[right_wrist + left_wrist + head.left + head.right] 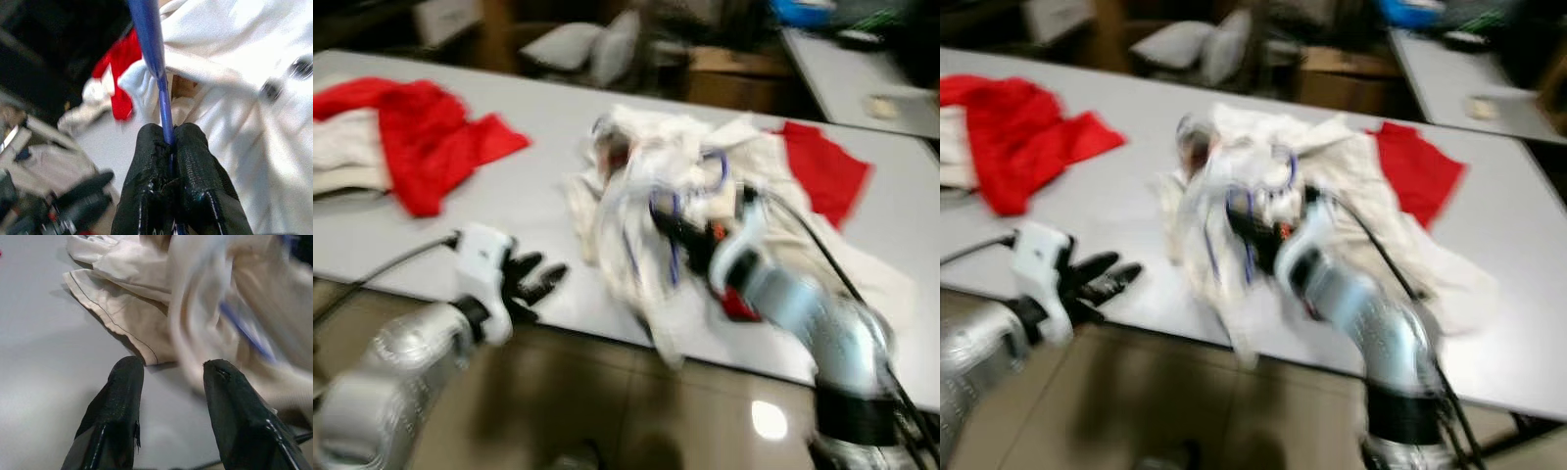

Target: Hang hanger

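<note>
A blue hanger (155, 63) carries a white garment (646, 186) that is lifted off the grey table (524, 196). My right gripper (168, 142) is shut on the hanger's blue bar, and its black fingers (677, 233) sit in the middle of the cloth. The hanger's blue loops (668, 211) show through the blurred fabric. My left gripper (171, 369) is open just above the table's front edge, its fingers (536, 279) apart and left of the garment's hem (122, 328), touching nothing.
Red and white clothes (406, 132) lie at the table's left end. A red cloth (822, 171) lies under the white garment on the right. Chairs (592, 44) and another table (847, 73) stand behind. Brown floor (607, 401) is below the front edge.
</note>
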Tool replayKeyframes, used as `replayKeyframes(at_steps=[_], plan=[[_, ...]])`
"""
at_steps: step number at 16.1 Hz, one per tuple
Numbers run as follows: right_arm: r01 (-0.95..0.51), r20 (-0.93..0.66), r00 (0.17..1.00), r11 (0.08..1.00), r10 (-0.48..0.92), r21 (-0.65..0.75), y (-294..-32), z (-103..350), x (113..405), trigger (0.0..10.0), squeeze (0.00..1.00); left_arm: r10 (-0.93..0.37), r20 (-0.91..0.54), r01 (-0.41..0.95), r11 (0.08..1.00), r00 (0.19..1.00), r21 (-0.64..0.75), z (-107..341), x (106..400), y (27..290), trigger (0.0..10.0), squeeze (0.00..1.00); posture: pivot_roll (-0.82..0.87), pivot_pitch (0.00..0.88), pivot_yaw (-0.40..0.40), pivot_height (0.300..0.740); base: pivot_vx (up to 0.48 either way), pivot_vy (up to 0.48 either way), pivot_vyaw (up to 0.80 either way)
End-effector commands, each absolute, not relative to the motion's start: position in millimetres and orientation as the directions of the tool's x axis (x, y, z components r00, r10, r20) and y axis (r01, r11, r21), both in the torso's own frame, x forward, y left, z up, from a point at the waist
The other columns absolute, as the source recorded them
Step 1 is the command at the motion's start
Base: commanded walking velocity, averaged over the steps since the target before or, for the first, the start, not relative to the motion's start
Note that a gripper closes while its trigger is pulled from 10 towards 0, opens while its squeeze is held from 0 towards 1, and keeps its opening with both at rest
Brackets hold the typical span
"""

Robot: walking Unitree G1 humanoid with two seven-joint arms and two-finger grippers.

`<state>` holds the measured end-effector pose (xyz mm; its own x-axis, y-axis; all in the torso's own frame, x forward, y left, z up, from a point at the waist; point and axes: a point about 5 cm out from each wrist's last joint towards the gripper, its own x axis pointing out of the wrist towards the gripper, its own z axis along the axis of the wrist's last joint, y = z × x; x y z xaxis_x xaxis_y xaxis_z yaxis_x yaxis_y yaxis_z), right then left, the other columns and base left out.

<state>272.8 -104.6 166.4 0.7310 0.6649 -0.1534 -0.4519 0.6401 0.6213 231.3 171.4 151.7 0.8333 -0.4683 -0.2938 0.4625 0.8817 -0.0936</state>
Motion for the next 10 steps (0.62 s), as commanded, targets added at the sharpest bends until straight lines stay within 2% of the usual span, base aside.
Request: replayKeyframes(at_steps=[1,4,6,7,8,9,10], plan=[[-0.51,-0.136,0.686,0.606,0.715,0.61,-100,172,262,10.0,0.0,-0.424,-0.308,0.422,0.903,0.851,-0.077,146,229,171,10.0,0.0,0.11,0.044,-0.073,0.74,0.0,0.0,0.8],[-0.577,-0.129,0.621,0.562,0.773,0.593,-105,171,240,10.0,0.0,-0.428,-0.311,0.423,0.902,0.849,-0.086,138,212,152,10.0,0.0,0.1,0.079,-0.087,0.74,0.0,0.0,0.8],[-0.595,-0.14,0.629,0.589,0.765,0.547,-111,169,237,10.0,0.0,-0.424,-0.287,0.416,0.905,0.859,-0.094,138,210,143,10.0,0.0,0.09,0.081,-0.095,0.74,0.0,0.0,0.8],[-0.489,-0.108,0.765,0.683,0.635,0.543,-133,176,259,10.0,0.0,-0.409,-0.242,0.394,0.913,0.88,-0.107,142,215,141,10.0,0.0,0.08,0.075,-0.094,0.74,0.0,0.0,0.8],[-0.419,-0.097,0.834,0.739,0.542,0.527,-151,182,276,10.0,0.0,-0.405,-0.224,0.389,0.914,0.886,-0.114,144,218,139,10.0,0.0,0.07,0.069,-0.088,0.74,0.0,0.0,0.8],[-0.375,-0.058,0.885,0.78,0.462,0.501,-173,198,297,10.0,0.0,-0.406,-0.212,0.391,0.914,0.889,-0.11,144,224,137,10.0,0.0,0.06,0.059,-0.081,0.74,0.0,0.0,0.8],[-0.419,0.091,0.898,0.771,0.431,0.479,-195,247,322,10.0,0.0,-0.418,-0.192,0.409,0.909,0.888,-0.087,147,233,135,10.0,0.0,0.04,0.044,-0.082,0.74,0.0,0.0,0.8]])
